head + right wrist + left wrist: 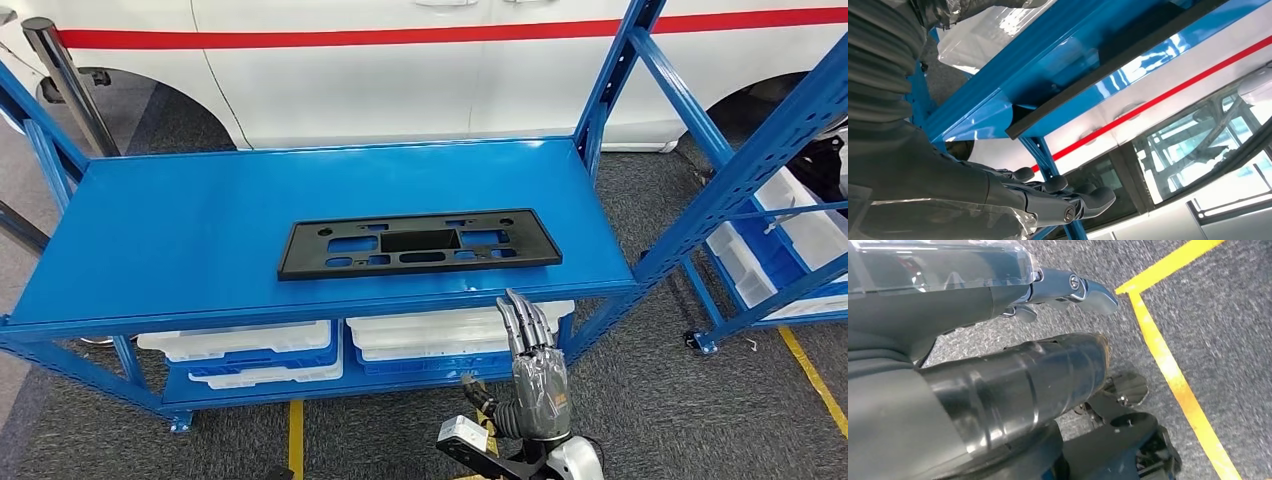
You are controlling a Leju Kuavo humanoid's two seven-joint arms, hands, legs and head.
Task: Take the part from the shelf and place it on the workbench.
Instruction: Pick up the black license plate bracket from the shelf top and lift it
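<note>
no readable text, labels, brands, numbers or signs on any surface

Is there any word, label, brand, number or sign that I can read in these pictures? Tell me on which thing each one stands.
None can be read.
The black part on the blue shelf: cut-outs, no lettering.
The white vehicle: a red stripe, no text.
The white bins: no visible labels.
The floor: yellow lines, no characters.

part (418,243): matt black plastic | shelf (180,240): glossy blue painted metal
</note>
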